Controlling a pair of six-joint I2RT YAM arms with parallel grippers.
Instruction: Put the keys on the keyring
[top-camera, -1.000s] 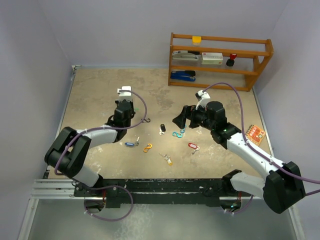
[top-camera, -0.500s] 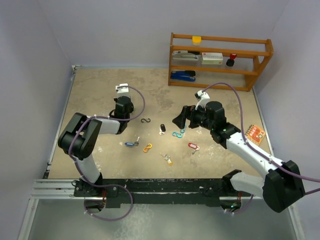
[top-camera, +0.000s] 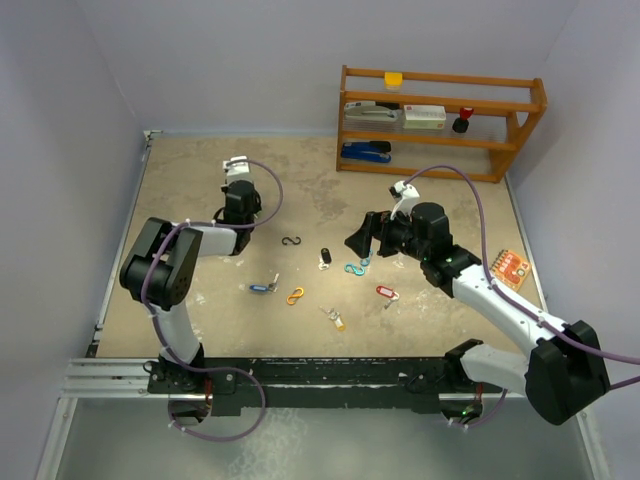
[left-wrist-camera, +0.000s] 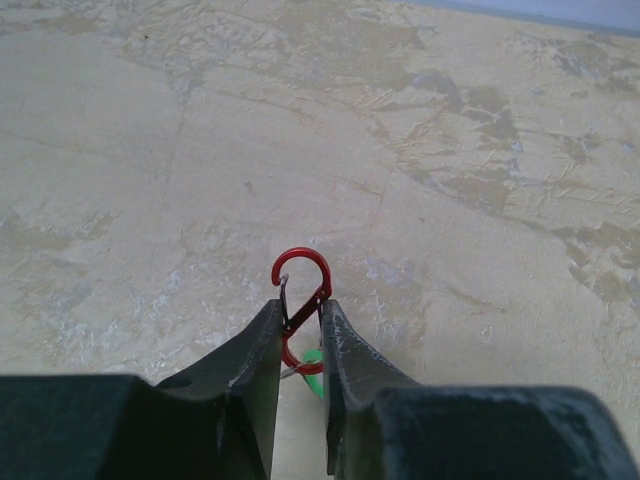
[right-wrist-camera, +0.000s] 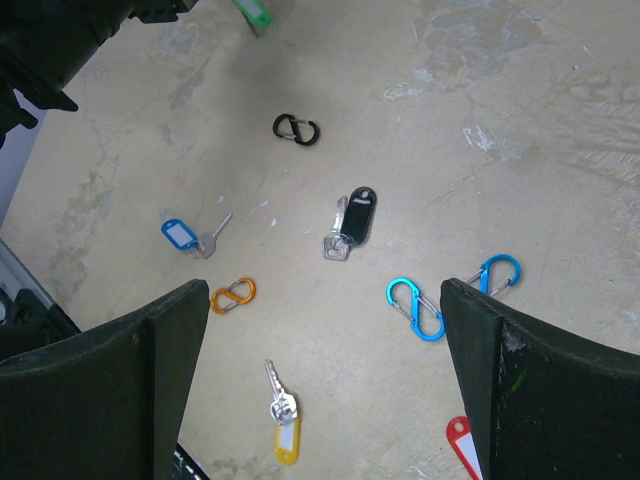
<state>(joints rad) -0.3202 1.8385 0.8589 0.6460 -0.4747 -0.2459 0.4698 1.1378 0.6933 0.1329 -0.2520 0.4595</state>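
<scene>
My left gripper (left-wrist-camera: 300, 305) is shut on a red S-shaped keyring clip (left-wrist-camera: 301, 270), whose upper loop sticks out past the fingertips. A green key tag (left-wrist-camera: 314, 360) hangs from its lower loop between the fingers. In the top view the left gripper (top-camera: 252, 212) is at the back left of the table. Loose keys lie mid-table: blue-tagged (right-wrist-camera: 185, 235), black-tagged (right-wrist-camera: 355, 215), yellow-tagged (right-wrist-camera: 285, 425) and red-tagged (right-wrist-camera: 462, 440). My right gripper (right-wrist-camera: 322, 290) hovers wide open above them, holding nothing.
Loose S-clips lie among the keys: black (right-wrist-camera: 296, 129), orange (right-wrist-camera: 232, 295) and two blue (right-wrist-camera: 415, 310). A wooden shelf (top-camera: 440, 120) with staplers and small items stands at the back right. An orange card (top-camera: 510, 268) lies near the right edge.
The left arm has swung its gripper away from the black clip toward the back left, carrying the red clip with the green tag. The right arm has not moved.
</scene>
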